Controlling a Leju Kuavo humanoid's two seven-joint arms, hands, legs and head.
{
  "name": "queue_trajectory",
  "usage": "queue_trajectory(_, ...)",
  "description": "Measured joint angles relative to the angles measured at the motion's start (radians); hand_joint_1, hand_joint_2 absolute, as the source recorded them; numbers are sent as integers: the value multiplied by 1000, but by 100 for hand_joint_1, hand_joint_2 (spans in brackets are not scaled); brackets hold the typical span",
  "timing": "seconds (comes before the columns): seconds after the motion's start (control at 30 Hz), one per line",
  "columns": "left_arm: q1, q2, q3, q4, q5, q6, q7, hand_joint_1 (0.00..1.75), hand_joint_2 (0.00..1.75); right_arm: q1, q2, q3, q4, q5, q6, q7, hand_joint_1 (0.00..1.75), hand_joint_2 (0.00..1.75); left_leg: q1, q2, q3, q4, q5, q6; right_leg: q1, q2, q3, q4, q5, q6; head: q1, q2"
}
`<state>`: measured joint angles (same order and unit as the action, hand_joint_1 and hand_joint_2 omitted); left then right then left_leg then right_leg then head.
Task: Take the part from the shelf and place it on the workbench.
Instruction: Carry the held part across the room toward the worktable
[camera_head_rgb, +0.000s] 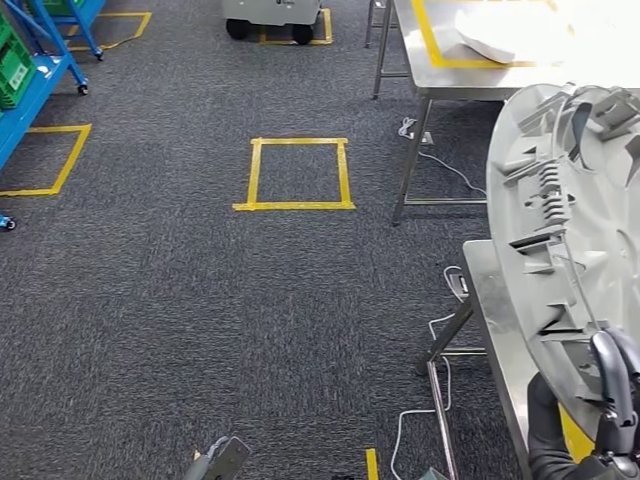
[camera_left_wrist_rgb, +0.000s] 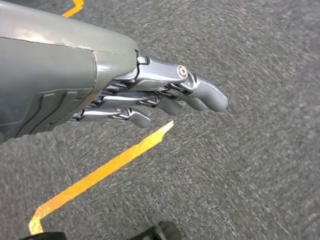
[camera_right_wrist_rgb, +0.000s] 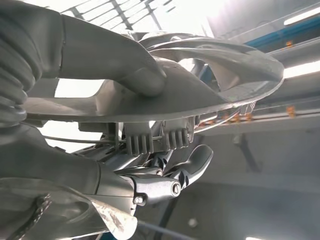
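From the head view, the part (camera_head_rgb: 573, 230), a large grey moulded disc with ribs and clips on its face, is carried at the robot's right, held up on edge and tilted. The right hand (camera_head_rgb: 604, 400) grips it at its lower rim, dark fingers curled over the edge. Held from the bottom like that, the disc stands tall and clear of the steel worktop (camera_head_rgb: 490, 300) just below it, which suits lowering it flat afterwards. A second worktop (camera_head_rgb: 483, 60) stands further off, marked with yellow tape and bearing a white moulded part. A yellow taped square (camera_head_rgb: 298, 175) marks the carpet ahead, and blue shelves (camera_head_rgb: 30, 90) with green crates stand at the far left. My guess is the near worktop is the target, though the frame does not settle it.

In the left wrist view, the left hand (camera_left_wrist_rgb: 166, 95) hangs over carpet and a yellow tape line (camera_left_wrist_rgb: 102, 172). Its fingers are loosely bent, close together, holding nothing: idle, kept out of the way while the other arm carries.

In the right wrist view, the thick grey thumb (camera_right_wrist_rgb: 124, 70) presses down on one face of the part's rim (camera_right_wrist_rgb: 211, 95) while the darker fingers (camera_right_wrist_rgb: 185, 170) hook under the ribbed side. That pinch across the thin edge is what keeps the disc from swinging. The glare behind is too bright to read the background well.
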<state>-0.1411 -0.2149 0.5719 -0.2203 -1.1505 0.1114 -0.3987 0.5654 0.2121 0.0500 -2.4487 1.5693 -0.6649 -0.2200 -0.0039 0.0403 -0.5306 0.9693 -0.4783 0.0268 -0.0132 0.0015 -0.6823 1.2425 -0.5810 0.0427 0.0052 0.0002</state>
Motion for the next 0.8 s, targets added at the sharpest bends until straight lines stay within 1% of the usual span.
queue_trajectory(0.03, -1, -1, 0, 0, 0, 0, 0, 0, 175, 1, 0, 0, 0, 0, 0, 1, 175, 175, 0, 9, 2, 1, -2, -2, 0, -9, 38, -67, 34, 0, 0, 0)
queue_trajectory(0.07, -2, -1, 0, 0, 0, 0, 0, 0, 175, 0, 0, 0, 0, -1, 0, 3, 175, 175, -1, 16, 3, 3, -4, -6, 1, -26, 79, -140, 59, 0, 0, 0)
queue_trajectory(0.1, -3, -1, 0, 0, 0, 0, 0, 0, 175, 0, 0, 0, 0, 0, 0, 3, 175, 175, -4, 23, 3, 6, -7, -10, 3, -39, 112, -198, 75, -5, 0, 0)
queue_trajectory(0.13, -3, -1, 0, 0, 1, 1, 0, 0, 175, 0, 0, 0, 0, 0, 0, 3, 175, 175, -7, 29, 3, 9, -9, -15, 5, -48, 131, -233, 81, -10, -1, 0)
queue_trajectory(0.17, -3, -1, 0, 0, 1, 2, 0, 0, 175, 0, 0, -1, 0, 0, 0, 4, 175, 175, -9, 36, 3, 11, -10, -18, 7, -49, 136, -244, 78, -16, -2, 0)
queue_trajectory(0.23, -4, -1, -1, 0, 2, 4, 1, 0, 175, 3, 1, -1, 0, 1, 0, 4, 175, 175, -9, 45, 3, 15, -13, -26, 7, -33, 134, -245, 83, -28, -2, 0)
queue_trajectory(0.27, -4, -1, -1, 0, 2, 5, 1, 0, 175, 4, 2, -2, 0, 1, 0, 4, 175, 175, -7, 37, 1, 24, -22, -31, 5, -26, 134, -245, 85, -33, -3, 0)
queue_trajectory(0.3, -3, -1, -1, 0, 2, 6, 1, 0, 175, 3, 3, -2, -1, 1, 0, 3, 175, 175, -5, 21, -9, 50, -43, -37, 3, -19, 133, -247, 87, -39, -4, 0)
queue_trajectory(0.33, -2, -1, -1, 0, 2, 6, 1, 0, 175, 3, 4, -2, -1, 1, 0, 2, 175, 175, -2, 1, -28, 97, -74, -42, 2, -12, 132, -247, 89, -44, -6, 0)
queue_trajectory(0.37, 0, -1, -1, 0, 2, 7, 1, 0, 175, 3, 5, -2, -2, 1, 0, 1, 175, 175, 0, -17, -56, 164, -110, -46, 2, -4, 131, -247, 90, -47, -8, 0)
queue_trajectory(0.4, 4, 0, -1, 0, 2, 7, 2, 0, 175, 4, 6, -2, -2, 1, 0, 0, 175, 175, 2, -26, -87, 235, -143, -48, 2, 5, 129, -247, 91, -50, -8, 0)
queue_trajectory(0.43, 7, 1, -1, 0, 2, 7, 3, 0, 175, 5, 7, -2, -2, 2, 0, -1, 175, 175, 2, -29, -111, 288, -160, -49, 2, 15, 128, -247, 92, -51, -8, 0)
queue_trajectory(0.47, 10, 2, -1, 0, 1, 7, 3, 0, 175, 7, 8, -2, -2, 2, 0, -2, 175, 175, 2, -31, -121, 309, -157, -48, 3, 25, 128, -247, 92, -51, -8, 0)
queue_trajectory(0.5, 12, 3, -2, 0, 1, 7, 4, 0, 175, 8, 10, -2, -2, 2, 0, -4, 175, 175, 2, -33, -112, 288, -133, -45, 3, 36, 129, -247, 93, -51, -8, 0)
queue_trajectory(0.53, 13, 3, -2, 0, 1, 7, 4, 0, 175, 10, 12, -2, -2, 2, 0, -5, 175, 175, 2, -40, -86, 232, -95, -40, 3, 47, 130, -247, 93, -51, -8, 0)
queue_trajectory(0.57, 13, 4, -2, 0, 0, 7, 4, 0, 175, 11, 13, -2, -2, 2, 0, -6, 175, 175, 2, -57, -54, 160, -57, -34, 3, 57, 131, -246, 93, -50, -8, 0)
queue_trajectory(0.6, 13, 4, -2, 0, 0, 7, 4, 0, 175, 12, 14, -2, -2, 2, 0, -7, 175, 175, 3, -76, -25, 96, -29, -27, 5, 66, 130, -245, 94, -48, -7, 0)
queue_trajectory(0.63, 13, 5, -3, 0, 0, 6, 3, 0, 175, 11, 14, -2, -2, 2, 0, -8, 175, 175, 3, -92, -4, 50, -16, -22, 5, 75, 127, -244, 95, -45, -7, 0)
queue_trajectory(0.67, 13, 5, -3, 0, 0, 6, 3, 0, 175, 12, 14, -2, -2, 2, 0, -9, 175, 175, 3, -101, 5, 27, -15, -19, 5, 83, 122, -243, 98, -40, -7, 0)
queue_trajectory(0.73, 13, 4, -4, 0, -1, 5, 3, 0, 175, 14, 15, -2, -2, 2, 0, -9, 175, 175, 4, -89, 7, 14, -18, -15, 3, 96, 111, -243, 102, -29, -8, 0)
queue_trajectory(0.77, 13, 3, -5, 0, -1, 5, 3, 0, 175, 16, 16, -3, -2, 2, 0, -9, 175, 175, 6, -80, 7, 10, -15, -13, 3, 88, 105, -238, 98, -23, -7, 0)
queue_trajectory(0.8, 12, 1, -6, 0, -1, 5, 3, 0, 175, 16, 17, -3, -3, 1, 0, -8, 175, 175, 8, -70, 8, 5, -11, -9, 4, 71, 93, -220, 84, -18, -5, 0)
